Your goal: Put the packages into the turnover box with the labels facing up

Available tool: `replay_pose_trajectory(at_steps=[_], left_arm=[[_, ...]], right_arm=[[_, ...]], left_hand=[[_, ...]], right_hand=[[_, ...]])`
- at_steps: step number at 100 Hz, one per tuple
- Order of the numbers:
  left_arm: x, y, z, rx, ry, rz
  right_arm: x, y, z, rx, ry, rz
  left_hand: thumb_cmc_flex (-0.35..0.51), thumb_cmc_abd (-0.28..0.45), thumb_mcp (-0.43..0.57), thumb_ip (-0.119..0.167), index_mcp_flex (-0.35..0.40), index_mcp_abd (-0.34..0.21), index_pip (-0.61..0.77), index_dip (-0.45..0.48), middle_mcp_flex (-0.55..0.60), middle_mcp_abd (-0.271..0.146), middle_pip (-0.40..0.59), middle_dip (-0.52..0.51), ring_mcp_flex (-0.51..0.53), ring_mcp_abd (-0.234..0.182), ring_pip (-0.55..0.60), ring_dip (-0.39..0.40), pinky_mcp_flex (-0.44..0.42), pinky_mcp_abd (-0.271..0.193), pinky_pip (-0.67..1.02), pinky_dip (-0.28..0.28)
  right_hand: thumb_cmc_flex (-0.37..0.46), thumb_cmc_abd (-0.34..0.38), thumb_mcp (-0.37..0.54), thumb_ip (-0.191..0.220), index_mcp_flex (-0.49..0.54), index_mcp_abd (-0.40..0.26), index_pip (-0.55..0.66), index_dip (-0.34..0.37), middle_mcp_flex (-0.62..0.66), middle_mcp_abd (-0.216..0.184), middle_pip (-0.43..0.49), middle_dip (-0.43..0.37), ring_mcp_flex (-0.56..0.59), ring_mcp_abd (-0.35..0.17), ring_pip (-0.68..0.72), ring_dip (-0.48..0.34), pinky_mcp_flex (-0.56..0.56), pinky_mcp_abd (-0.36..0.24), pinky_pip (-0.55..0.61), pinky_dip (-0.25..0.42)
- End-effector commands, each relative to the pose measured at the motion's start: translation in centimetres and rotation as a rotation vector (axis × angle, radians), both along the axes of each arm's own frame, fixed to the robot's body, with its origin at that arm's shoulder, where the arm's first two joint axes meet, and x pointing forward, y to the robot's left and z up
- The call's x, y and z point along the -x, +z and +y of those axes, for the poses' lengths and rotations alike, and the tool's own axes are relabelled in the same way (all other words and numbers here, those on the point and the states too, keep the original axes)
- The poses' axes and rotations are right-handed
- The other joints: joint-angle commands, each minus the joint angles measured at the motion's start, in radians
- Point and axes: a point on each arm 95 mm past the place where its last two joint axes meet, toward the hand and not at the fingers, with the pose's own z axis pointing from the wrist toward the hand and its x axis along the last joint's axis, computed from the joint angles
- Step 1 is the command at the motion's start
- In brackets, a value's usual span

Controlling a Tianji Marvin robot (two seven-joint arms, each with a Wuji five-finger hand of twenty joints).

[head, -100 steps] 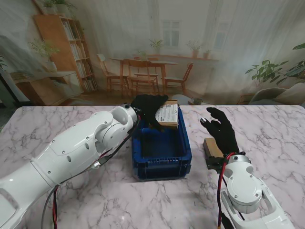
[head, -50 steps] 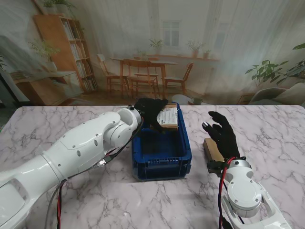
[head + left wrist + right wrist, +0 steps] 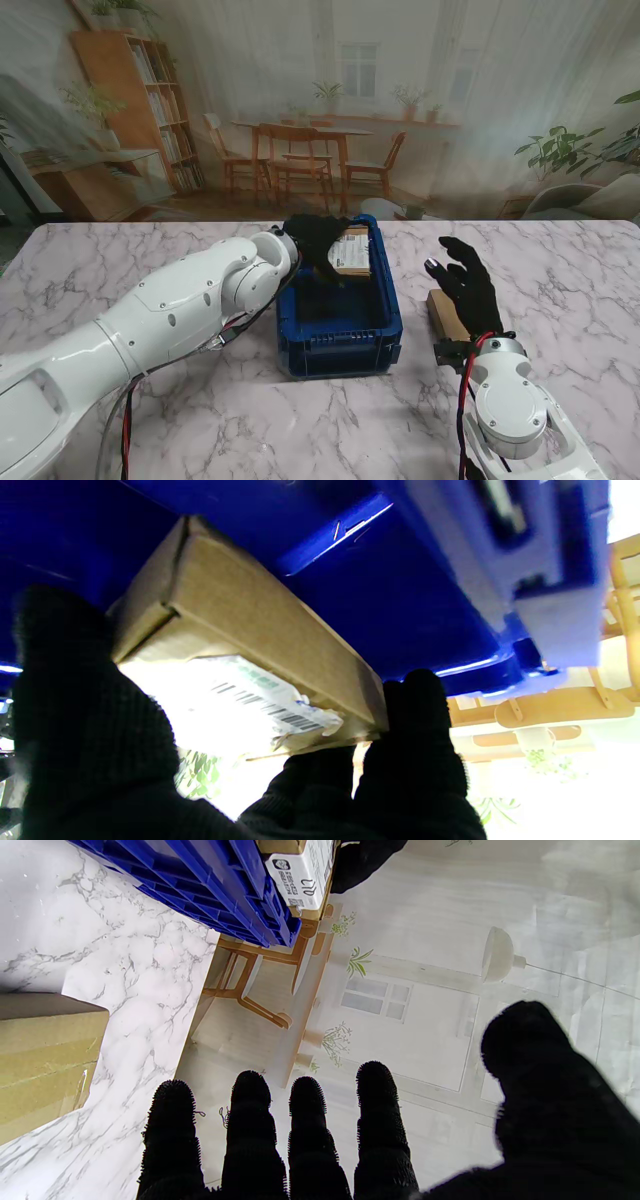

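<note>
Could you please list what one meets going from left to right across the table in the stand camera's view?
Left arm → blue turnover box → plain cardboard package on the table, with the open right hand over it.

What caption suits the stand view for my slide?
Left hand holds a labelled package over the blue turnover box; open right hand hovers above another package.

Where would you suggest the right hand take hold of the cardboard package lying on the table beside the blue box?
Probably across its two long side faces, coming down from above. The package lies flat on the marble table, long and narrow, under the open right hand. Its top is plain cardboard with no label visible, so it may need turning.
</note>
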Motion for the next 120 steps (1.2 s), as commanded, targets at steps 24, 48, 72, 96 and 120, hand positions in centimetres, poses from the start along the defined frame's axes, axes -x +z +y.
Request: replay_pose_trajectory(at_steps=[24,48,72,96,120], left_arm=[[0.0,-0.4,0.2,0.009,0.023,0.021],[0.0,-0.9,0.5,0.003,0.016,0.027],[0.0,-1.3,0.8,-0.025,0.010,0.046],[0.2,-1.4,0.9,-0.042,0.008,0.060],[0.3,-1.5,0.9,-0.047,0.005,0.069]], right_arm=[[-0.1,-0.2,0.5,-0.014,-0.003,0.023],[-0.2,-0.2,0.6,-0.019,-0.009,0.035],[-0.3,-0.2,0.7,-0.016,-0.017,0.042],[-0.4,-0.3,0.7,-0.014,-0.019,0.047],[-0.4,-0.2,0.8,-0.013,-0.020,0.049]], left_hand=[[0.353,0.388,0.259,0.091,0.080,-0.060,0.048,-0.010,0.068,-0.081,0.172,-0.168,0.069,-0.093,0.141,-0.021,-0.040,-0.079,0.006,0.022],[0.183,0.396,0.133,0.015,0.078,-0.062,-0.070,-0.120,-0.038,0.006,-0.006,-0.354,-0.050,-0.024,0.001,-0.207,-0.130,-0.029,-0.078,-0.008],[-0.031,0.405,0.121,-0.010,0.013,-0.043,-0.169,-0.227,-0.206,0.087,-0.239,-0.621,-0.228,0.055,-0.120,-0.469,-0.230,0.029,-0.236,-0.138],[-0.052,0.403,0.120,-0.011,-0.031,-0.053,-0.189,-0.251,-0.266,0.100,-0.283,-0.658,-0.295,0.073,-0.125,-0.521,-0.263,0.049,-0.271,-0.177],[-0.076,0.408,0.118,-0.013,-0.060,-0.066,-0.199,-0.261,-0.308,0.089,-0.289,-0.671,-0.316,0.079,-0.125,-0.539,-0.276,0.065,-0.291,-0.191]], right_hand=[[0.019,0.025,0.007,0.012,0.000,-0.050,-0.015,-0.015,-0.028,-0.007,-0.013,-0.009,0.033,-0.022,-0.019,0.010,0.011,0.012,0.005,0.043],[0.029,0.025,0.005,0.012,-0.008,-0.050,-0.013,-0.013,-0.036,-0.003,-0.010,-0.008,0.029,-0.022,-0.014,0.014,0.008,0.018,0.008,0.054],[0.031,0.022,0.011,0.010,-0.022,-0.048,-0.015,-0.013,-0.044,-0.001,-0.004,-0.006,0.023,-0.022,-0.013,0.015,0.000,0.026,0.007,0.058],[0.033,0.020,0.018,0.010,-0.028,-0.047,-0.015,-0.012,-0.047,-0.001,0.001,-0.005,0.020,-0.022,-0.013,0.015,-0.003,0.028,0.006,0.060],[0.033,0.015,0.023,0.008,-0.031,-0.048,-0.014,-0.012,-0.049,0.000,0.003,-0.005,0.019,-0.023,-0.013,0.014,-0.005,0.029,0.005,0.059]])
